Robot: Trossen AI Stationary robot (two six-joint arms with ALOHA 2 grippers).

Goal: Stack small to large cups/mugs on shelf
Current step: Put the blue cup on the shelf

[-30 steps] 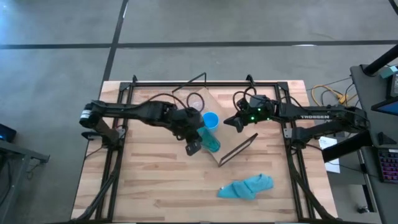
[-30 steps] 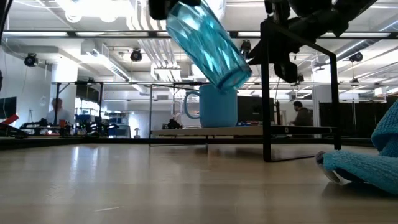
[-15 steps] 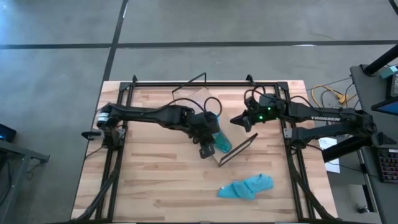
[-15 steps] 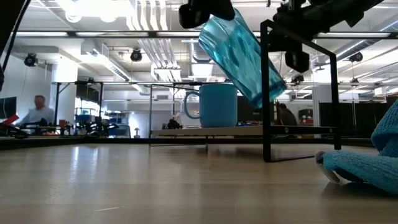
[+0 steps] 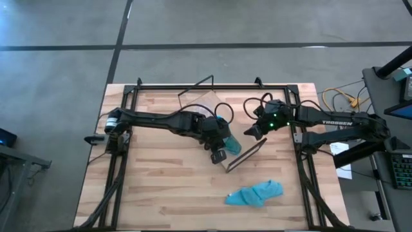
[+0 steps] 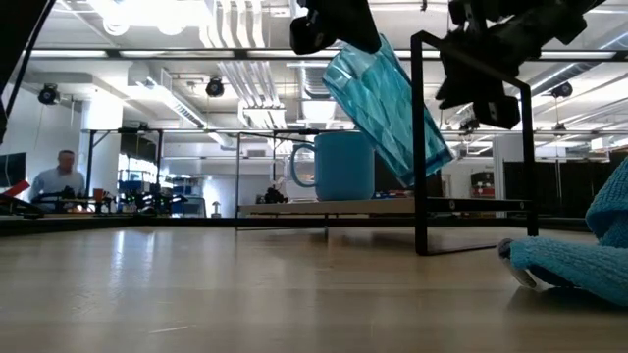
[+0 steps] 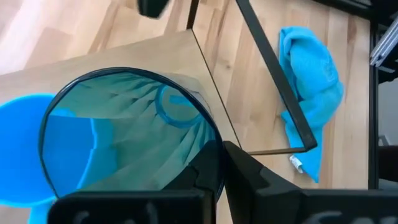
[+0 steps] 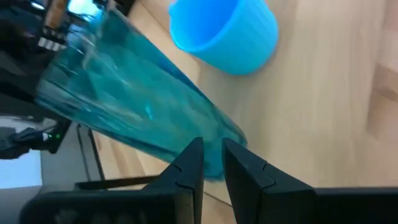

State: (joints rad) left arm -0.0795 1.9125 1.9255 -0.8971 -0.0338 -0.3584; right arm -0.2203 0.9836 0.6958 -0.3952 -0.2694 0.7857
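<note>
My left gripper (image 5: 221, 143) is shut on the teal-green tumbler (image 6: 388, 108), which hangs tilted in the air above the shelf board (image 6: 343, 207), beside its black wire end frame (image 6: 471, 147). The bright blue mug (image 6: 343, 167) stands upright on the board, its handle toward the table's left. My right gripper (image 5: 252, 131) is slightly open and hovers close to the tumbler's base (image 8: 221, 146). I cannot make out the small clear glass cup. My left gripper holds the tumbler at its rim (image 7: 210, 138); one finger seems to be inside and one outside. It holds from above, and the tumbler hangs slanting, base (image 6: 432, 162) lowest and toward the table's right, clear of board and mug. My right gripper: I cannot tell whether its fingertips touch the tumbler's base.
A crumpled blue cloth (image 5: 254, 193) lies on the table near the front right. The shelf's near wire frame (image 5: 244, 154) stands just beside the tumbler. Cables loop over the shelf's far part. People move in the room behind.
My left gripper has carried the tumbler toward the table's right, from over the blue mug to the wire end frame. The tumbler has stayed tilted and lifted clear. The mug has kept still.
</note>
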